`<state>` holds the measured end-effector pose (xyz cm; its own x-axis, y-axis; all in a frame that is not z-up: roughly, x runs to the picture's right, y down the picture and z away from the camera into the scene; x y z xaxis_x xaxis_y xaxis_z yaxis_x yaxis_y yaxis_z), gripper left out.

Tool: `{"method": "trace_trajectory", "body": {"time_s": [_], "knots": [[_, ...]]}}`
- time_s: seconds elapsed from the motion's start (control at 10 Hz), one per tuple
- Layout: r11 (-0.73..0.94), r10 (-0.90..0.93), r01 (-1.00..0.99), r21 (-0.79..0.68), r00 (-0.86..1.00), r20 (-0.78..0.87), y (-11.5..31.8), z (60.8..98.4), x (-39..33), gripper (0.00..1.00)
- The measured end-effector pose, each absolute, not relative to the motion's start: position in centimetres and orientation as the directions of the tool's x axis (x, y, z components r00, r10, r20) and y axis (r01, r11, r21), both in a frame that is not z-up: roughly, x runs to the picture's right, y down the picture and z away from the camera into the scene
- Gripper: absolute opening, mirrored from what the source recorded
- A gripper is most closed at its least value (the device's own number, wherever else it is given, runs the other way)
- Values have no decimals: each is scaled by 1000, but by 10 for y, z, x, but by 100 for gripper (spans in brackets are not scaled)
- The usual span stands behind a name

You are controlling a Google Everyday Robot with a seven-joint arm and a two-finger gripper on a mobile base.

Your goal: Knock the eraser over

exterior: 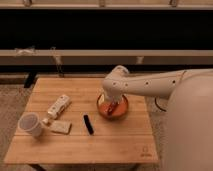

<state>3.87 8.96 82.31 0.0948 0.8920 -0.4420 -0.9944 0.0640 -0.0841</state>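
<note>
Black along its thin edge, the eraser (88, 124) is set on the tabletop (125, 142) near the bowl (123, 110), over which the pincer (111, 106), its state not discernible, is held; a low sideways push is advised.

A pale wooden worktop (115, 142) stands on speckled carpet (10, 100) (greyish, coarse-looking), before a long light ledge (160, 56) and a dark wall (100, 30).

The gripper (111, 106) is held above the orange bowl (123, 111) and hides part of its interior. The robot body (190, 125) is cut off at the right and bottom edges. The eraser (88, 124) appears only as a dark strip, its face markings too small to tell.
</note>
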Motion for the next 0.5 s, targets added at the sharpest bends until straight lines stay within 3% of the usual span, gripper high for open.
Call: {"method": "trace_trajectory", "body": {"time_s": [0.5], "knots": [[76,887,-993,-93,110,-448,132,793,43,80]]}}
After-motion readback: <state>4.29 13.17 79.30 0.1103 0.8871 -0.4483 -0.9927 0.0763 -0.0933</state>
